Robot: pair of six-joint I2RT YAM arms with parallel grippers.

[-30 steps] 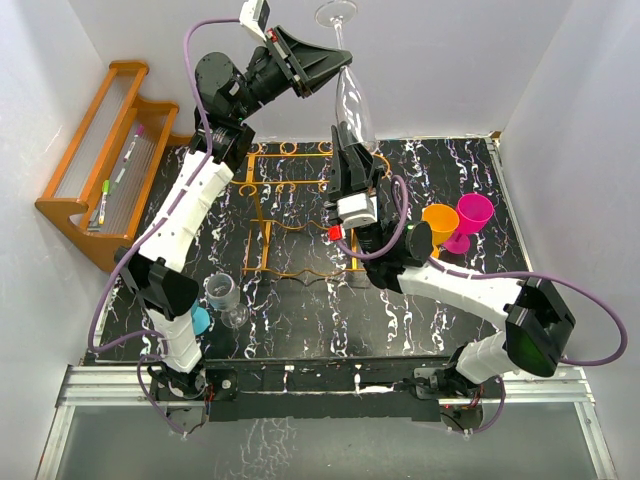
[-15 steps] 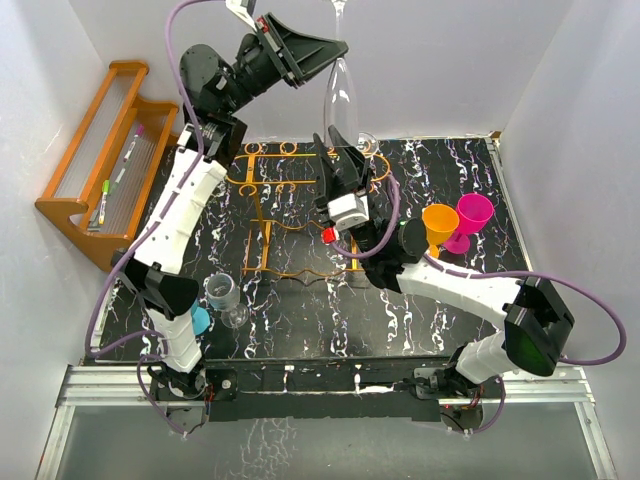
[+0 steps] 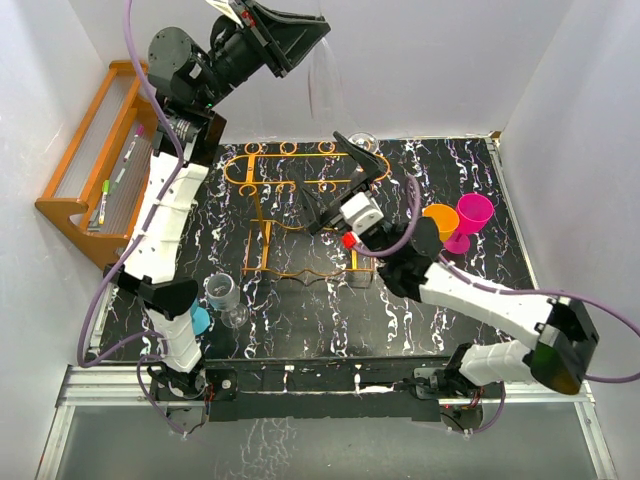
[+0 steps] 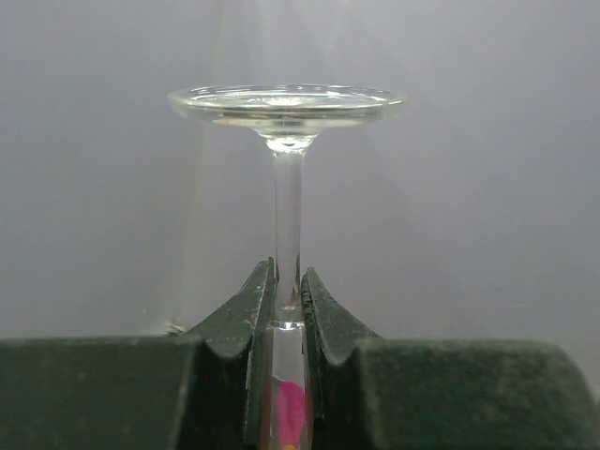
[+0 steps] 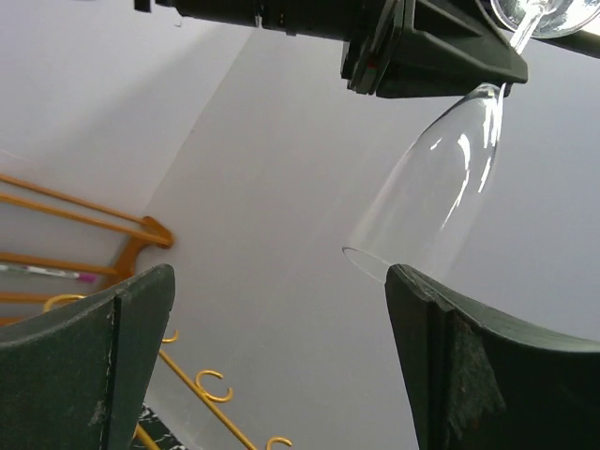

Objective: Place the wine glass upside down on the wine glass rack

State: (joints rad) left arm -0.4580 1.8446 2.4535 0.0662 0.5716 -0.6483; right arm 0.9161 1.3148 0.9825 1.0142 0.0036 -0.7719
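Observation:
A clear wine glass (image 3: pixel 325 85) hangs upside down, high over the back of the table. My left gripper (image 3: pixel 292 38) is shut on its stem (image 4: pixel 288 234), with the round foot (image 4: pixel 286 101) above the jaws. In the right wrist view the bowl (image 5: pixel 436 197) tilts down from the left gripper (image 5: pixel 422 47), rim lowest. My right gripper (image 3: pixel 345 183) stands wide open below the bowl, holding nothing; its fingers (image 5: pixel 103 366) do not touch the glass. The gold wire wine glass rack (image 3: pixel 290 205) stands on the black marbled table (image 3: pixel 440 330), under and left of the right gripper, its loops (image 5: pixel 211 384) showing.
A brown wooden stepped rack (image 3: pixel 100 160) leans at the far left. An orange cup (image 3: pixel 438 222) and a magenta cup (image 3: pixel 473 215) stand at the right. A small clear glass (image 3: pixel 225 295) and a blue object (image 3: pixel 200 320) sit near the left arm's base.
My right gripper opened, let go of the bowl and dropped back towards the table. The left arm carried the glass higher and to the left.

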